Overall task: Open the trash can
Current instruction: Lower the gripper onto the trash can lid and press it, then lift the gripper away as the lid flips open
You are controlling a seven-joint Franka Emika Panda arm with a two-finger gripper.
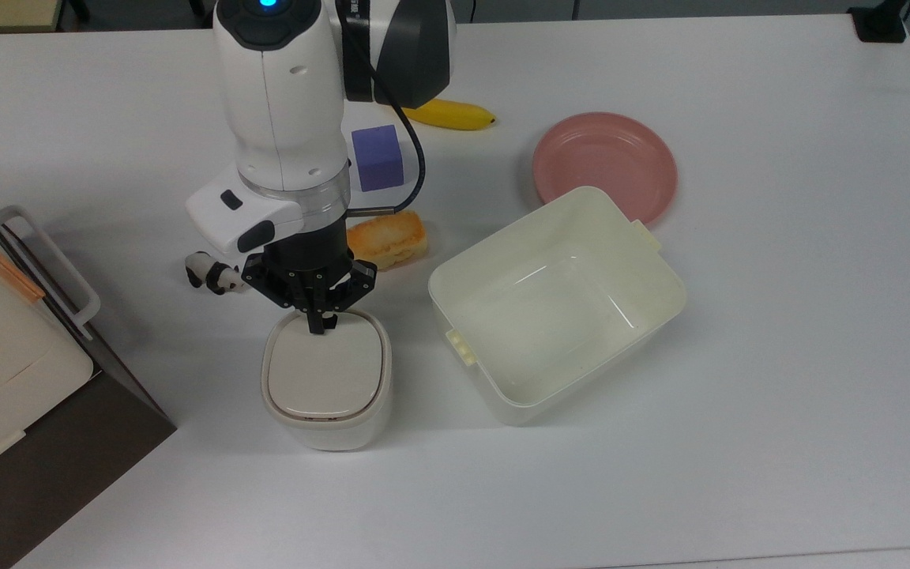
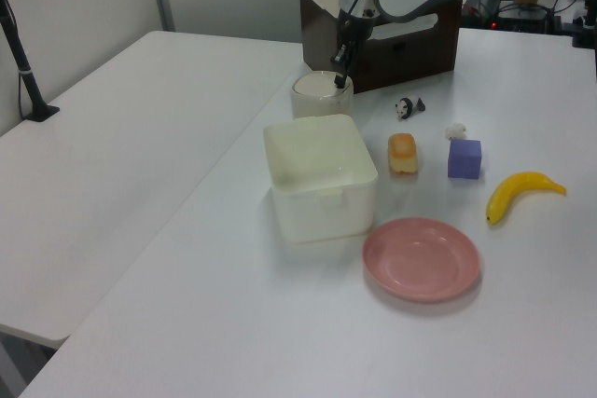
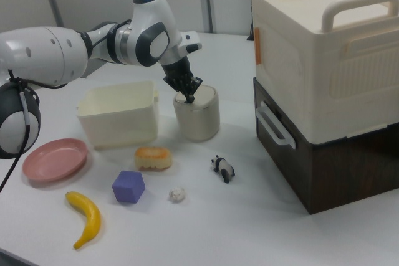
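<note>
**Trash can lid down, fingertips on its button edge**

The trash can (image 1: 326, 382) stands on the white table (image 1: 779, 332), its beige lid (image 1: 325, 366) lying flat and closed. In the top view it sits just left of the lidless cream tub (image 1: 556, 304) and below the toy panda (image 1: 214, 273) and the bread piece (image 1: 388, 237). In the right view it stands between the tub and the stacked cream and dark-brown boxes (image 3: 324, 85).

The arm comes down from the top view's upper edge, its white forearm nearly vertical and the wrist pointing straight down. In the right view the arm arcs in from the right view's left, the last link tilting toward the can. The gripper (image 1: 316, 325) has its two black fingers drawn together into one narrow tip with nothing held between them, and that tip rests on the lid's far rim, where the black button sits.

Farther off lie a purple cube (image 1: 377, 156), a banana (image 1: 455, 115) and a pink plate (image 1: 604, 158).
</note>
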